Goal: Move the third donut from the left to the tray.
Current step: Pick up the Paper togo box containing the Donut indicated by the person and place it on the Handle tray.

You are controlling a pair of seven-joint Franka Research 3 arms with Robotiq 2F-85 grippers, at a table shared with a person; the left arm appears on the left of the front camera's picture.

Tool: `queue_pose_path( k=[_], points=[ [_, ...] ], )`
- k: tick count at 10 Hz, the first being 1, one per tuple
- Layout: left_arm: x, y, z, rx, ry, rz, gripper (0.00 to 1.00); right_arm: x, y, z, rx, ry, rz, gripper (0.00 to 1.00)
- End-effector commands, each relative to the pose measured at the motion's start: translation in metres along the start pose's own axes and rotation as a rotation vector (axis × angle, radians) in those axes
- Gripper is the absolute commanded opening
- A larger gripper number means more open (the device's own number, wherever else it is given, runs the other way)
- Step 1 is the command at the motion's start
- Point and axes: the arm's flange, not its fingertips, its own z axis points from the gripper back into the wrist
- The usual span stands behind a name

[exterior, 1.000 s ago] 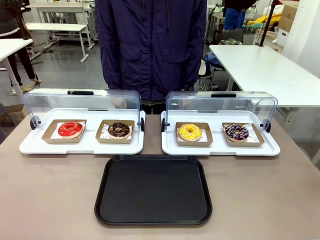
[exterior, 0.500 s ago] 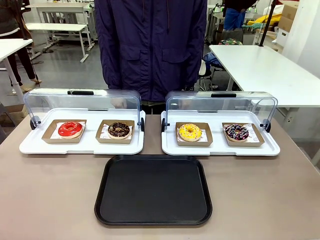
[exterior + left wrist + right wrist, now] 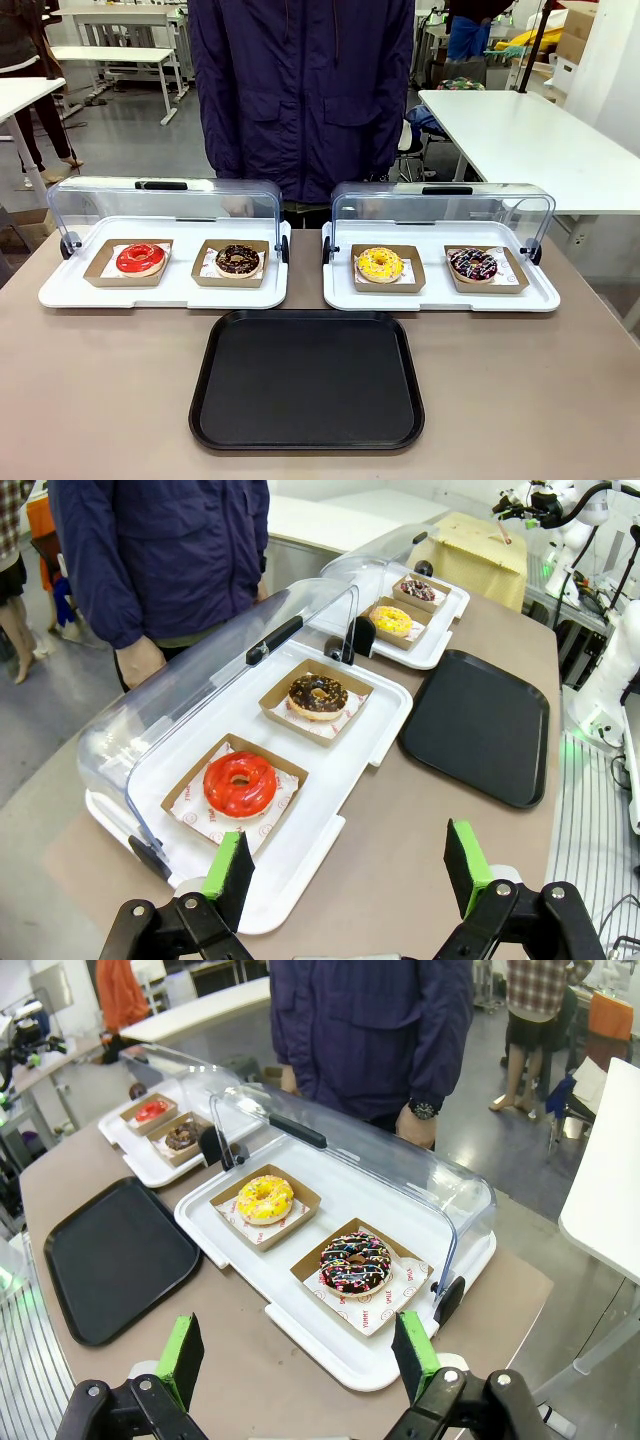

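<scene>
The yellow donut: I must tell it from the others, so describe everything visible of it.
The yellow donut is a whole ring with glossy bright yellow icing, small sprinkles and a paler dough edge. It lies flat on printed white paper in a square brown cardboard holder. The holder sits on the left half of the right-hand white tray, whose clear domed lid stands open behind it. A sprinkled chocolate donut lies beside it, apart.

person (image 3: 300, 90): cut by top edge | liner print (image 3: 385, 1312) (red): too small to read
</scene>
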Motion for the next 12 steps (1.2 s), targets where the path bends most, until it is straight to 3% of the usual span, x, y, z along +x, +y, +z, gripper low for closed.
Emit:
queue_pose_path(
  k=[1, 12],
  points=[
    [0.002, 0.0009, 0.0015, -0.008, -0.008, -0.01, 1.0, 0.002, -0.0036, -0.001, 0.001, -0.027, 0.023, 1.0],
    [0.002, 0.0009, 0.0015, -0.008, -0.008, -0.01, 1.0, 0.002, -0.0036, -0.001, 0.001, -0.027, 0.023, 1.0]
  ],
)
